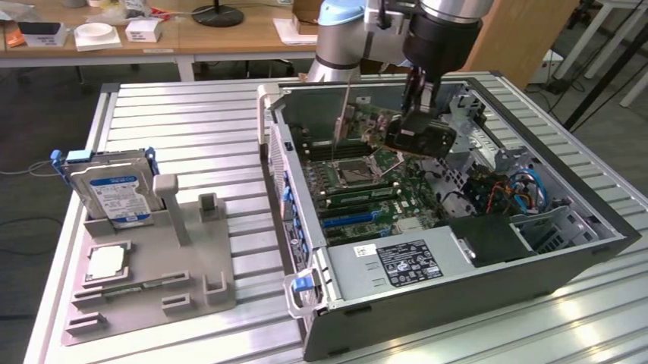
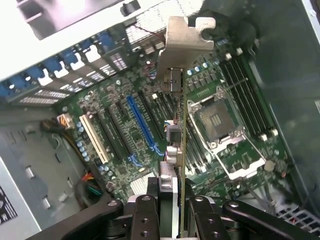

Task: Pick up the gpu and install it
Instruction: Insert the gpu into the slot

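gripper [image 2: 174, 205] clamped on gpu [image 2: 175, 131] | thin green board, bent metal bracket [image 2: 184, 39] | above motherboard [image 2: 120, 100], inside open steel case [image 1: 456, 299]

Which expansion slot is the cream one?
The cream slot is farthest from the held gpu, beyond the long blue slot; those between are black.

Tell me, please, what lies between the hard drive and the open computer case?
In the exterior view, two upright grey posts of the fixture plate stand there, followed by a bare strip of slatted table.
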`<action>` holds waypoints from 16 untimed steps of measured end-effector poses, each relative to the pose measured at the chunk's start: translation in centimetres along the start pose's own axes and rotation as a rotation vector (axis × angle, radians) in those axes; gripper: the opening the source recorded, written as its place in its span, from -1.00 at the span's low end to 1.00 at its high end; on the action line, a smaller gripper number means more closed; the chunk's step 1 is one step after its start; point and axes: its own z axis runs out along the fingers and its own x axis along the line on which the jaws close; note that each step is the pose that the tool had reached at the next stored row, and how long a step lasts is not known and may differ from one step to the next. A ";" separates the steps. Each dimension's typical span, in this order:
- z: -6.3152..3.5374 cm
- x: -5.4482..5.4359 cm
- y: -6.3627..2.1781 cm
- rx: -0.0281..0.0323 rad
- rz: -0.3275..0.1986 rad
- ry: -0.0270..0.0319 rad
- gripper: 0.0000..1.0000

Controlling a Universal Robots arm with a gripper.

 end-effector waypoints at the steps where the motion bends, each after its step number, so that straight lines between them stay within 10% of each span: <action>1: 0.00 0.0 0.00 -0.0004 -0.018 0.0000 -0.44; 16: 0.18 0.0 0.00 -0.0056 -0.265 0.0003 -0.44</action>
